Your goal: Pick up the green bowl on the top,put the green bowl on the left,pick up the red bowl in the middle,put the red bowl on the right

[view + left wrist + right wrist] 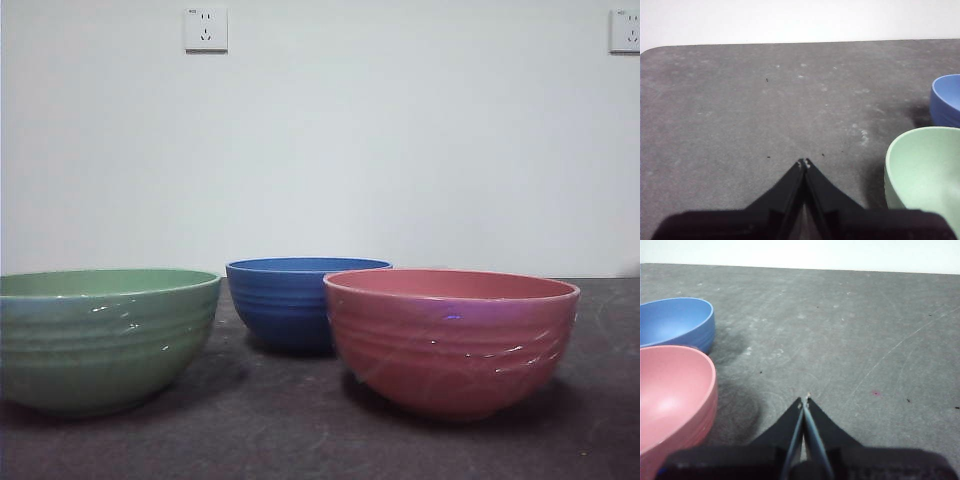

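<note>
Left tool (804, 163) closed, empty, beside green bowl (100, 335). Right tool (804, 402) closed, empty, beside red bowl (450, 340). Both bowls upright, glossy, ribbed.

Three ribbed bowls stand on the table (300, 440): one green bowl (100, 335), one blue bowl (285, 300) and one red bowl (450, 340). Each colour appears once, and none is stacked in another. Two white wall sockets are on the wall behind them, one socket (205, 29) toward the left and a second socket (626, 30) cut off by the right edge. Two grippers are counted, the left gripper (804, 162) and the right gripper (804, 401), each with two black jaws pressed together.
</note>
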